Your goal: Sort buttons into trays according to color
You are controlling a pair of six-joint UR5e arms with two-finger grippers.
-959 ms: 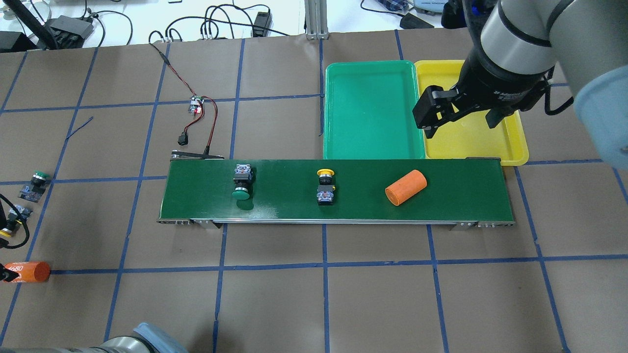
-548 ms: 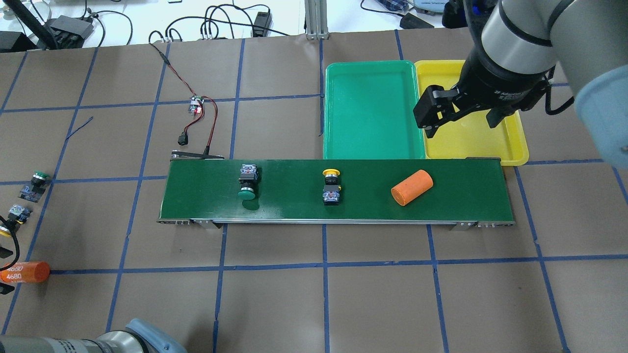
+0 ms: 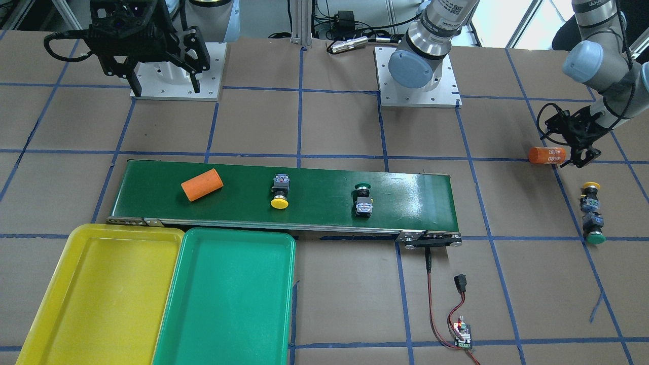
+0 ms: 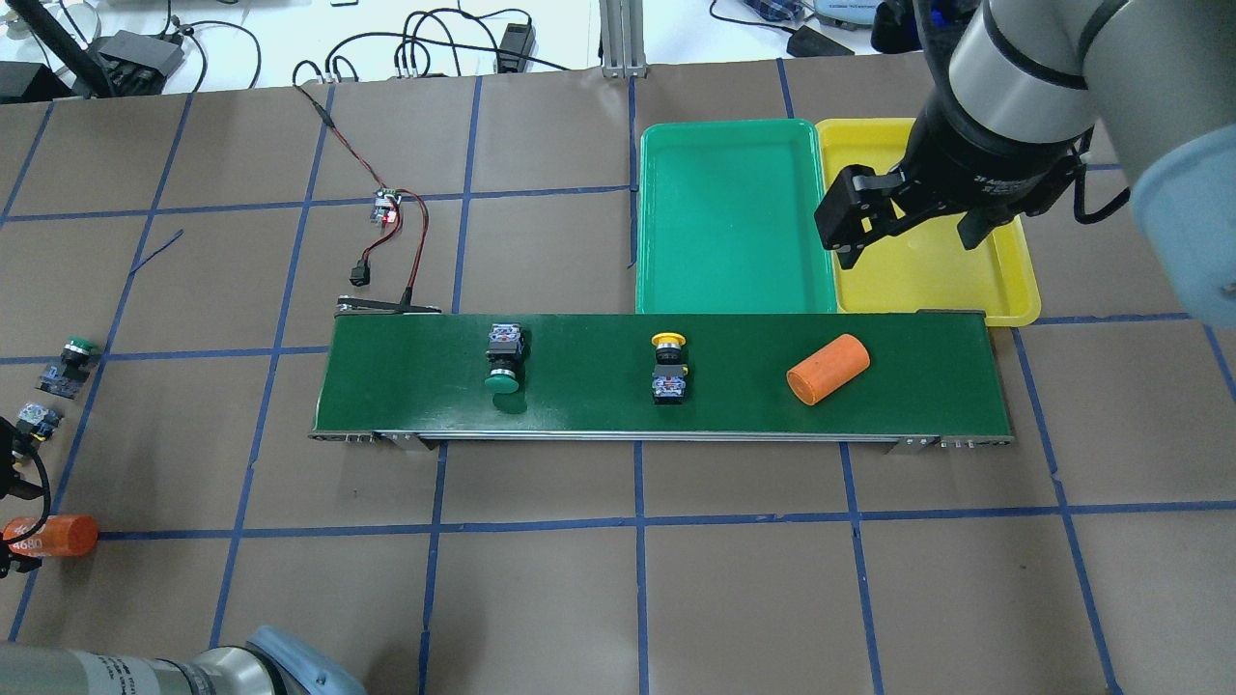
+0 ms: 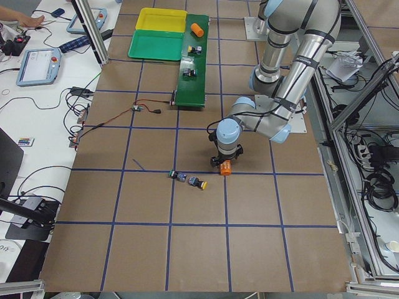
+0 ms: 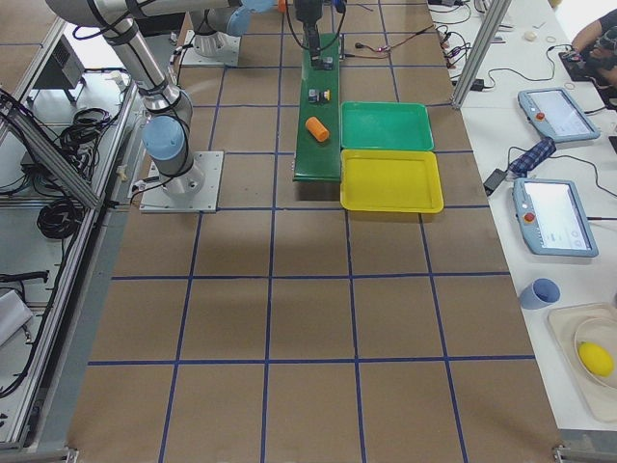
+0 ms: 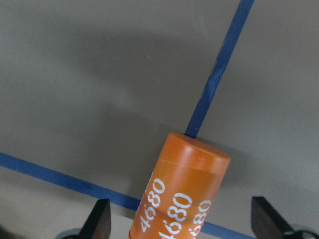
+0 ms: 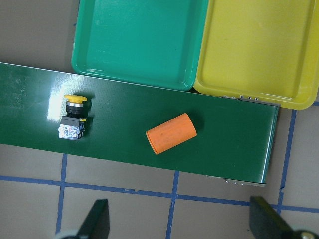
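A green button (image 4: 502, 362) and a yellow button (image 4: 668, 365) lie on the dark green conveyor belt (image 4: 579, 410). A second green button (image 4: 70, 365) and a second yellow button (image 3: 589, 195) lie on the table at the far left. The green tray (image 4: 734, 217) and yellow tray (image 4: 927, 270) sit side by side behind the belt's right end. My right gripper (image 4: 908, 227) hangs open and empty high over the belt's right part. My left gripper (image 3: 575, 149) is open, its fingers (image 7: 99, 221) on either side of an orange 4680 cylinder (image 7: 184, 194), not touching it.
Another orange cylinder (image 4: 828, 369) lies on the belt right of the yellow button. A small controller board (image 4: 388, 208) with red and black wires lies behind the belt's left end. Blue tape lines grid the brown table.
The two buttons and the orange cylinder on the belt have moved to the right. My left gripper has shifted by the 4680 cylinder at the table's left edge. The right gripper has stayed put.
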